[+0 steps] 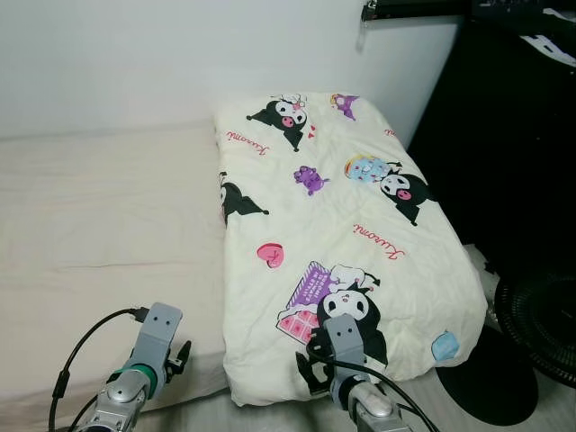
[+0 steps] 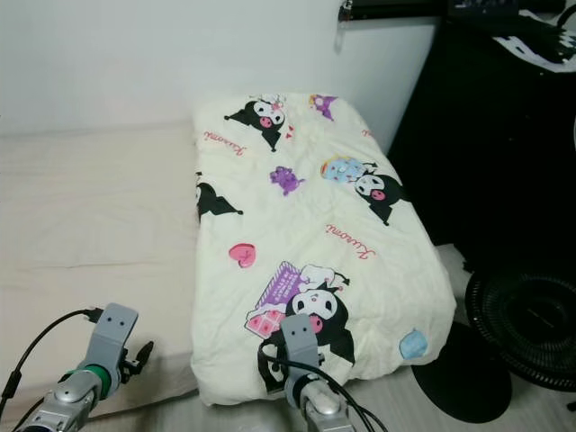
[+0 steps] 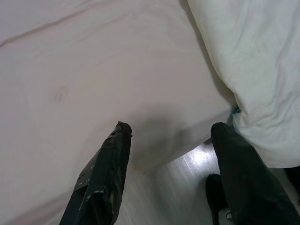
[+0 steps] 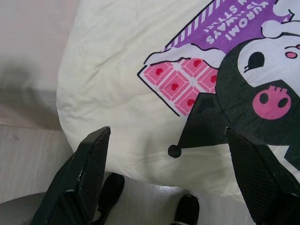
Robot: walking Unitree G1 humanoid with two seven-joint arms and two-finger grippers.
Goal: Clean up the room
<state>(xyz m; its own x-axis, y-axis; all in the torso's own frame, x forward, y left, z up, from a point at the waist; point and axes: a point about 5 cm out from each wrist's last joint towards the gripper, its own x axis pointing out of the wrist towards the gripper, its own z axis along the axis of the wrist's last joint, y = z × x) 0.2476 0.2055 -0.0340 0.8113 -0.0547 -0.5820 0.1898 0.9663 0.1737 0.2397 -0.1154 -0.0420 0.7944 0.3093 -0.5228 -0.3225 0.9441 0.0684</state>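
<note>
Jaws apart above folded cartoon quilt (image 1: pixel 342 225) on beige mattress (image 1: pixel 99 225).

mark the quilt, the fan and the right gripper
quilt (image 1: pixel 333 216): left eye view, middle of its printed top.
fan (image 1: pixel 540 328): left eye view, round black grille.
right gripper (image 4: pixel 168 154): right wrist view, midway between fingertips.
</note>
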